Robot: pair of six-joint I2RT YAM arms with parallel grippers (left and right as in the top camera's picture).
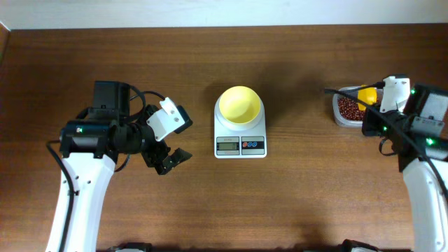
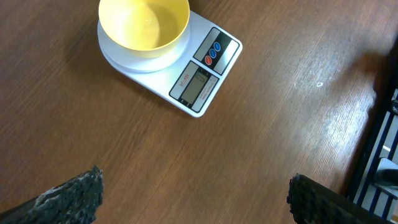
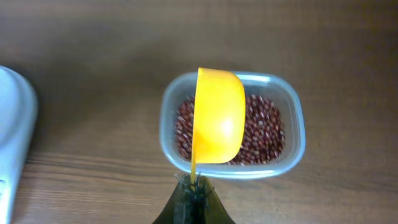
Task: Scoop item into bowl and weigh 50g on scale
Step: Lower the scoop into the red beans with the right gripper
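Note:
The pale yellow bowl (image 1: 240, 103) stands empty on the white scale (image 1: 240, 136) at the table's middle; both show in the left wrist view, the bowl (image 2: 143, 23) on the scale (image 2: 202, 78). The reddish-brown beans (image 1: 347, 106) fill a clear container (image 1: 339, 116) at the right, also in the right wrist view (image 3: 264, 134). My right gripper (image 3: 194, 186) is shut on the handle of a yellow scoop (image 3: 217, 115), held on its side over the beans. My left gripper (image 1: 171, 138) is open and empty, left of the scale.
The clear container (image 3: 292, 152) stands near the right arm. The scale's rounded edge (image 3: 15, 124) shows at the left of the right wrist view. A dark frame (image 2: 382, 143) lies at the table's edge in the left wrist view.

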